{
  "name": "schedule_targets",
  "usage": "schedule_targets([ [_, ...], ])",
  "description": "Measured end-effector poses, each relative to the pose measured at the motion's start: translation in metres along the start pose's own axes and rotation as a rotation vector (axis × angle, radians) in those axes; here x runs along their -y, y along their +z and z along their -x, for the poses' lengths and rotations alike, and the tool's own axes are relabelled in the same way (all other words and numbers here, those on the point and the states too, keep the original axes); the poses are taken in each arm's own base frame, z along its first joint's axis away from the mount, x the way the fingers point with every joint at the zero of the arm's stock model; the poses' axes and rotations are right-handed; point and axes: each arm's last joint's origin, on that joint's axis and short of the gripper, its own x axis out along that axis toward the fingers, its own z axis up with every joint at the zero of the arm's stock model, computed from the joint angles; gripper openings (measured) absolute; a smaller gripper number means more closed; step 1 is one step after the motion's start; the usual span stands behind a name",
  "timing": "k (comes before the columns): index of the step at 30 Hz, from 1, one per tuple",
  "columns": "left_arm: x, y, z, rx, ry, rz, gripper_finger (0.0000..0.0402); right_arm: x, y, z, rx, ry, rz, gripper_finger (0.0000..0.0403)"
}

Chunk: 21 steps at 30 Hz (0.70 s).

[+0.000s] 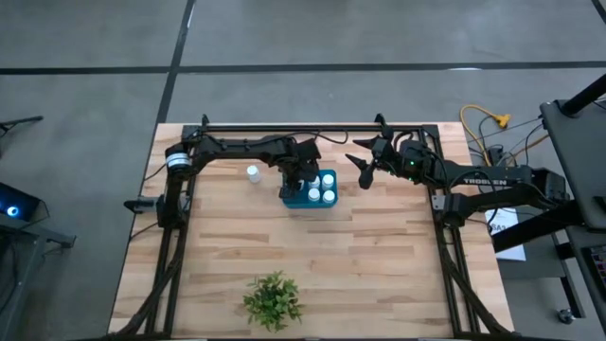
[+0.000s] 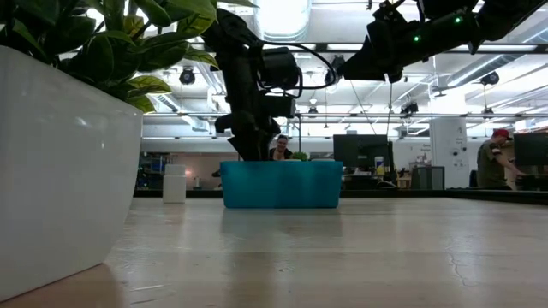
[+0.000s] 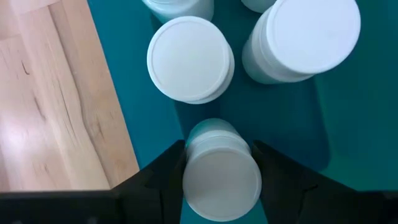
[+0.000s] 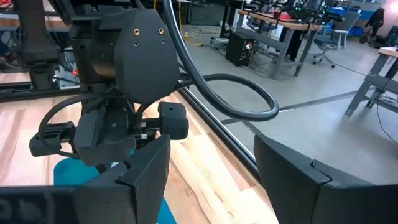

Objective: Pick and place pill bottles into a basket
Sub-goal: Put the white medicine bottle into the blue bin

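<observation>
**Left jaws hold a bottle inside the basket**

The teal basket [image 1: 311, 190] sits at the tabletop's [image 1: 379, 256] twelve o'clock, with upright pill bottles [image 1: 328, 180] inside. The left gripper [image 3: 221, 177] grips another bottle [image 3: 221, 174], its long axis vertical. One bottle [image 1: 253, 173] stands at the basket's nine o'clock. The right gripper [image 1: 365, 170] hovers at three o'clock, jaws wide, empty.

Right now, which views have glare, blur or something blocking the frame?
Low view: the plant pot looms blurred and fills the near side, bright ceiling lights glare behind the basket. Left wrist view: the held bottle looks soft, close to the lens. High view: evenly lit, no glare on the table.
</observation>
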Motion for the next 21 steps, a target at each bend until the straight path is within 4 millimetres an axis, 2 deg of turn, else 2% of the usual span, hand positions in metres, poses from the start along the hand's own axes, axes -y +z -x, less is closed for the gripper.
schedule_targets([
  [9, 0.0, 0.0, 0.0, 0.0, 0.0, 0.0, 0.0147, 0.0, 0.0, 0.0, 0.0, 0.0, 0.0, 0.0224],
  [21, 0.0003, -0.0008, -0.0013, -0.008, 0.0, 0.001, 0.0181, 0.0, -0.0001, 0.0, -0.001, 0.0, -0.005, 0.0224],
])
